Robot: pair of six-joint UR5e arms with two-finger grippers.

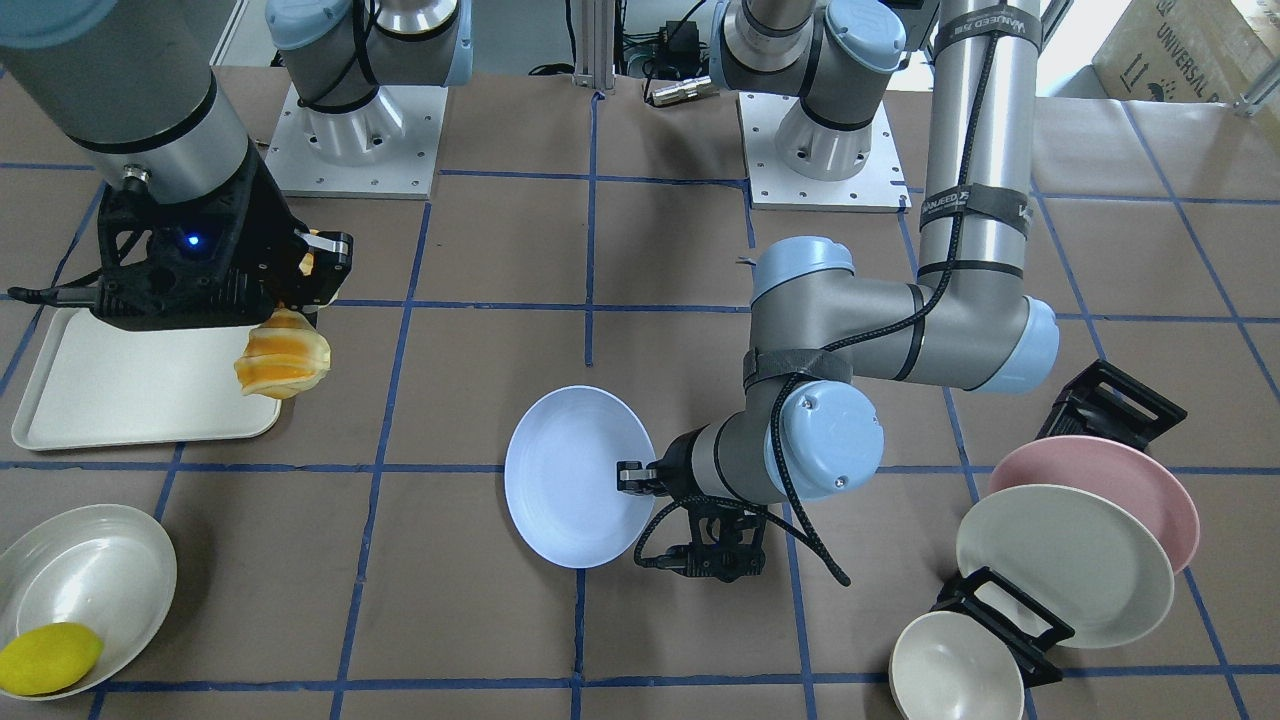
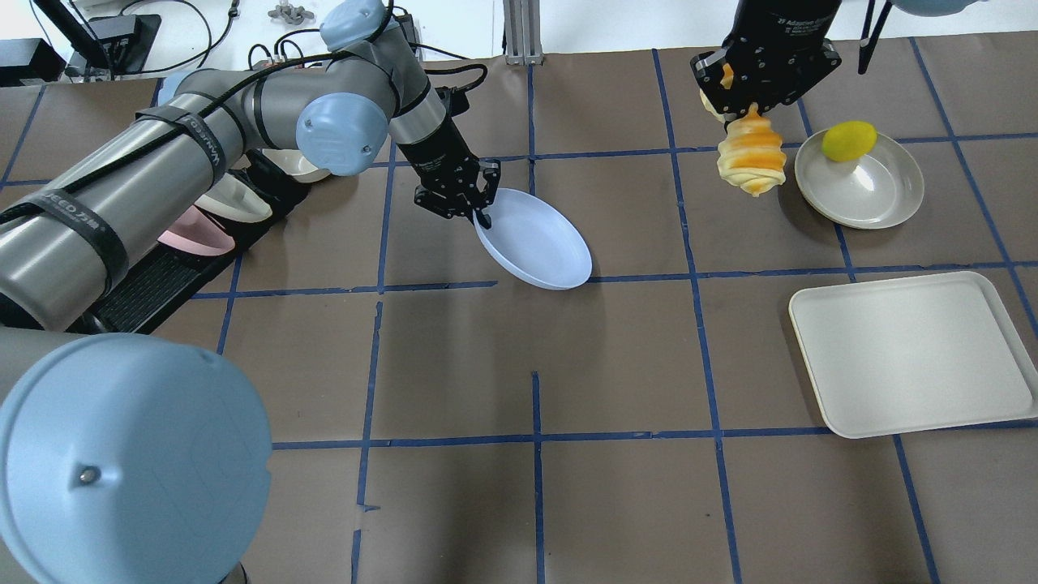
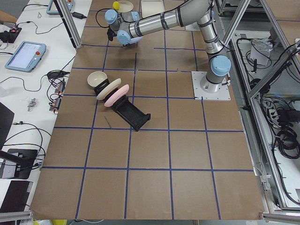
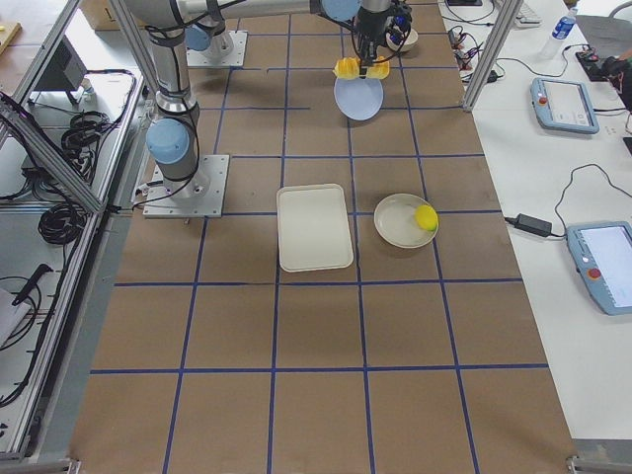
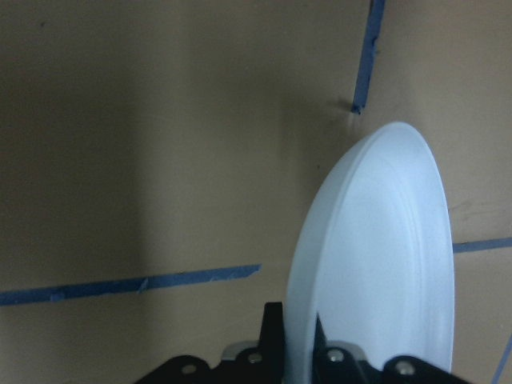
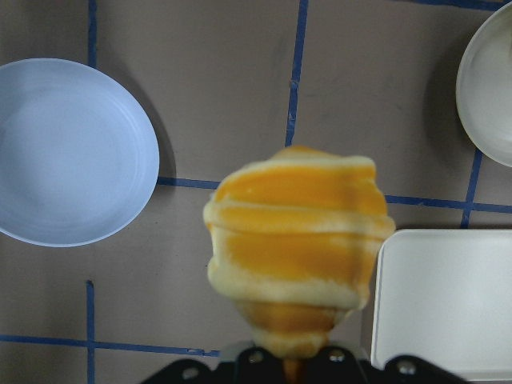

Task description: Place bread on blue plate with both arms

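Bread (image 2: 752,154) and blue plate (image 2: 535,239) gripped, well apart.
Hanging pinched below right gripper (image 2: 744,107); tilted, rim clamped in left gripper (image 2: 479,213).

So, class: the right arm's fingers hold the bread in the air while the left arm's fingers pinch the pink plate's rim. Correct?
No. The left fingers pinch the rim of the blue plate, not a pink one, as the overhead exterior view shows. The right fingers do hold the bread in the air.

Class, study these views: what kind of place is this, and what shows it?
Probably a robotics lab workcell: arms bolted to a papered table with a blue tape grid, aluminium framing, teach pendants alongside.
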